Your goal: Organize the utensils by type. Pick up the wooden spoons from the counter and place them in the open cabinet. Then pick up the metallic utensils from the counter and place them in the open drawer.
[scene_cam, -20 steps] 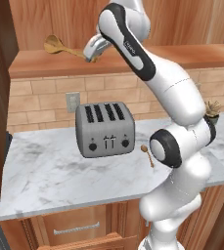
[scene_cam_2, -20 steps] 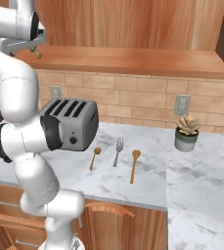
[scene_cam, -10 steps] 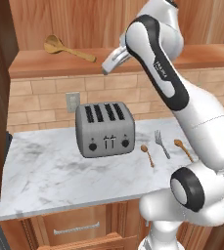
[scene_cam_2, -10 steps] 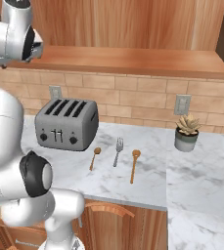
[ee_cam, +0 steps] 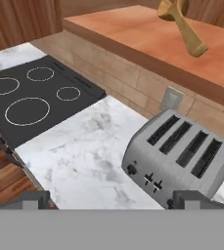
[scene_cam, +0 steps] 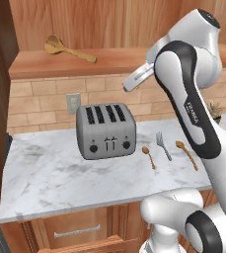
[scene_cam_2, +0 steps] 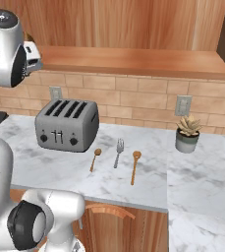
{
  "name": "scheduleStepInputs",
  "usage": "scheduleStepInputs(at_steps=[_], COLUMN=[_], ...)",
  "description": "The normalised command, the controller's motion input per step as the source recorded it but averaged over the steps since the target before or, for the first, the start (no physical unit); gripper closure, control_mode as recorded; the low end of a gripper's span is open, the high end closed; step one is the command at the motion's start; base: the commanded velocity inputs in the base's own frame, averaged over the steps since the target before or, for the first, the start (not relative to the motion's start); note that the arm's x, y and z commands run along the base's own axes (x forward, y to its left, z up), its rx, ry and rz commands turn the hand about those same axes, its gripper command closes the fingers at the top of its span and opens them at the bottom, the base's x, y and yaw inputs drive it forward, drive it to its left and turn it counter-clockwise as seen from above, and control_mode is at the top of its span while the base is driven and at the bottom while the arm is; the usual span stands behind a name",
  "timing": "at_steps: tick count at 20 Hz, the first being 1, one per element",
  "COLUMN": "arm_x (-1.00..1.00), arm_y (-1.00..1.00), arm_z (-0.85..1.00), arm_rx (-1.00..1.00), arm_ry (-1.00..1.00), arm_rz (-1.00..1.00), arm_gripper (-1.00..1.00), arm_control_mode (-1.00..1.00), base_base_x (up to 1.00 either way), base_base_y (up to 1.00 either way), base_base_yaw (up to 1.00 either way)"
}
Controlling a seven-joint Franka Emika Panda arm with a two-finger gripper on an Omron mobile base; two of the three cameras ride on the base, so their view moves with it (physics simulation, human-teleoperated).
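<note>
Gripper point(ee_cam: 108, 199) jaws stand wide w/ nothing between them, up above the counter point(scene_cam: 45, 173); the toaster point(ee_cam: 182, 156) sits just below and ahead of it. One wooden spoon point(scene_cam: 67, 49) lies on the open cabinet point(scene_cam: 109, 62) shelf, up and beyond the gripper. Other wooden spoon point(scene_cam_2: 134, 166), fork point(scene_cam_2: 118, 151) and small coppery spoon point(scene_cam_2: 95, 158) lie side by side on the counter, well below the gripper, to the right of the toaster.

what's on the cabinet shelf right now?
One wooden spoon lies on the shelf, at its left end, bowl toward the back wall. The arm covers part of the shelf's right side in the left base view; the right base view shows bare wood there.
</note>
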Motion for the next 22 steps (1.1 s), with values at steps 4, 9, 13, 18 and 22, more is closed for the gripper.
scheduleStepInputs(at_steps=[4, 9, 13, 18, 22], arm_x=[-0.12, -0.01, -0.22, -0.16, -0.07], arm_y=[-0.40, -0.47, -0.52, -0.50, -0.51], arm_z=[0.00, -0.08, -0.10, -0.14, -0.22], arm_rx=[-0.01, 0.00, -0.08, -0.13, -0.18], arm_ry=[0.10, 0.00, 0.03, 0.11, 0.10], arm_rz=[-0.09, 0.00, -0.06, -0.19, -0.22], arm_gripper=[-1.00, -1.00, -1.00, -1.00, -1.00], arm_control_mode=[-1.00, -1.00, -1.00, -1.00, -1.00], base_base_x=[0.00, 0.00, 0.00, 0.00, 0.00], base_base_y=[0.00, 0.00, 0.00, 0.00, 0.00], base_base_yaw=[0.00, 0.00, 0.00, 0.00, 0.00])
